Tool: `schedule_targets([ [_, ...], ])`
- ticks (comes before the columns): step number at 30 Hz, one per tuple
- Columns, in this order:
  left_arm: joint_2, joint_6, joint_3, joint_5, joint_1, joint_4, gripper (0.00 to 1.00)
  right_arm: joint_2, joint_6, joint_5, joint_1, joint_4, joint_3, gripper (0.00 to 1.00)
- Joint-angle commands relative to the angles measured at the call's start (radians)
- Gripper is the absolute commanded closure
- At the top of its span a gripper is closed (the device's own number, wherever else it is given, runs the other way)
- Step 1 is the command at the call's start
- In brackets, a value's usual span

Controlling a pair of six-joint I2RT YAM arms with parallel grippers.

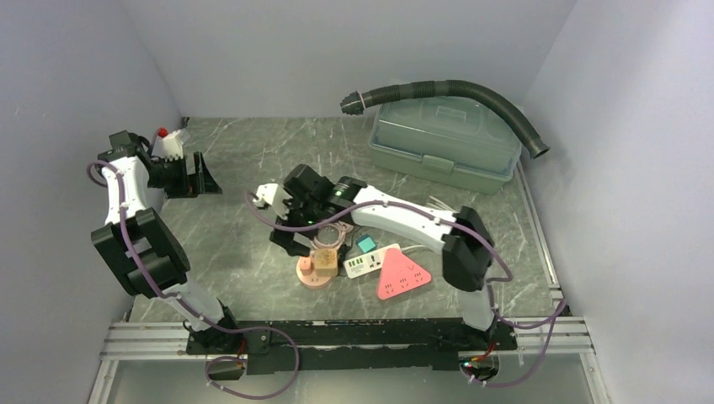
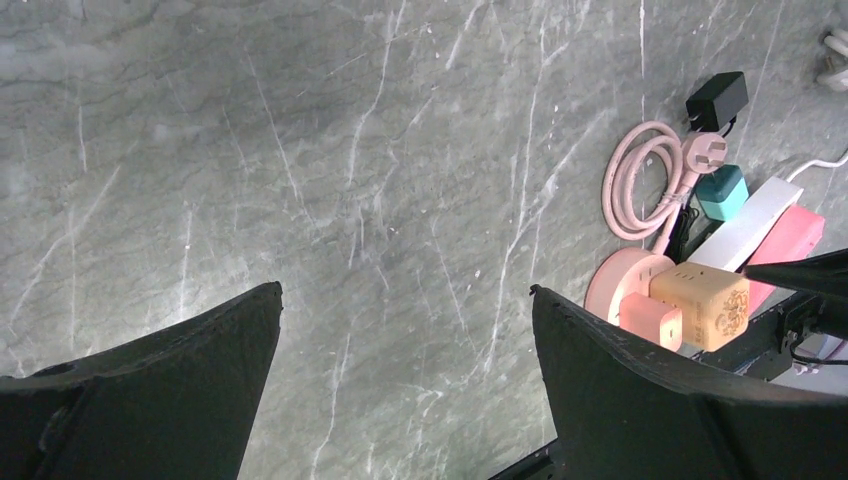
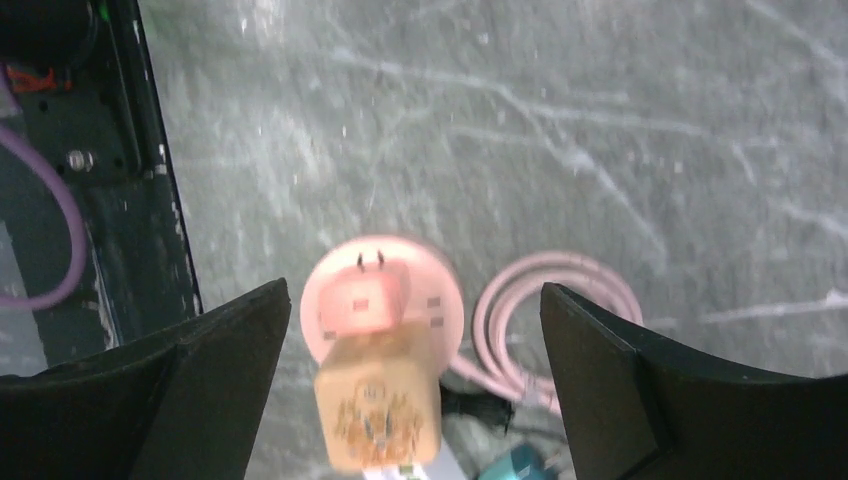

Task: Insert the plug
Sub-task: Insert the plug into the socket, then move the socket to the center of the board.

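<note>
Ok so, working back from the arm bases: the triangular pink strip [image 1: 402,278] and the white power strip [image 1: 370,261] come first, and just left of them sits the round pink socket [image 3: 440,300] with a tan cube adapter [image 3: 380,405] on it. The pink plug [image 3: 365,300] is on top of that round socket too, butted up against the cube's left side. In the right wrist view I think two prongs are poking out of its edge, so my guess is it's lying there, not seated. That pic is blurry though, so don't quote me. The right gripper [image 3: 415,290] hangs right over it, fingers spread all the way, holding nothing. If I were driving I'd come straight down and pinch the plug by its flat sides, clear of the cube. Then I'd turn it so the prongs face the slots and push in square, because a tilted approach could shove the cube. The pink cable coil [image 3: 520,275] lies just past the socket. The left gripper [image 2: 406,290] sits way off at the far left, also wide and empty. The grey toolbox [image 1: 446,139] and hose [image 1: 471,91] at the back shouldn't matter.
</note>
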State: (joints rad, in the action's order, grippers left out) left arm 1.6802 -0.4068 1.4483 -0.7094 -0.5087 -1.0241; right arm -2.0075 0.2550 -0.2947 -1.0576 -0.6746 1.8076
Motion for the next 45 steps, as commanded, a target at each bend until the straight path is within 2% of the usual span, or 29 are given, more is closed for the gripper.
schedule_targets([
  [1, -0.061, -0.019, 0.055, -0.01, 0.004, -0.05, 0.0, 0.177, 0.048, 0.007, 0.017, 0.03, -0.202, 0.0],
  [8, -0.102, -0.016, 0.069, -0.006, 0.01, -0.087, 0.0, 0.246, 0.078, 0.053, 0.025, 0.076, -0.446, 0.0],
  [18, -0.153, -0.02, 0.068, 0.009, 0.013, -0.112, 0.0, 0.228, 0.103, 0.09, 0.031, 0.154, -0.465, 0.01],
  [22, -0.155, -0.018, 0.076, 0.01, 0.013, -0.115, 0.0, 0.215, 0.085, 0.034, 0.029, 0.186, -0.449, 0.16],
  [25, -0.158, -0.021, 0.076, 0.017, 0.013, -0.111, 0.0, 0.17, 0.074, -0.001, 0.025, 0.162, -0.408, 0.42],
  [27, -0.162, -0.024, 0.073, 0.021, 0.013, -0.107, 0.0, 0.154, 0.07, -0.014, 0.017, 0.154, -0.394, 0.5],
  [32, -0.168, -0.031, 0.066, 0.029, 0.013, -0.102, 0.0, 0.114, 0.06, -0.029, -0.015, 0.192, -0.357, 0.52],
  [40, -0.175, -0.04, 0.06, 0.037, 0.013, -0.099, 0.0, -0.099, 0.041, -0.022, -0.074, 0.161, -0.058, 0.54],
  [43, -0.177, -0.042, 0.057, 0.04, 0.013, -0.099, 0.0, -0.169, 0.02, 0.007, -0.083, 0.145, 0.051, 0.5],
  [45, -0.176, -0.043, 0.057, 0.041, 0.013, -0.097, 0.0, -0.2, 0.012, 0.025, -0.084, 0.121, 0.114, 0.42],
])
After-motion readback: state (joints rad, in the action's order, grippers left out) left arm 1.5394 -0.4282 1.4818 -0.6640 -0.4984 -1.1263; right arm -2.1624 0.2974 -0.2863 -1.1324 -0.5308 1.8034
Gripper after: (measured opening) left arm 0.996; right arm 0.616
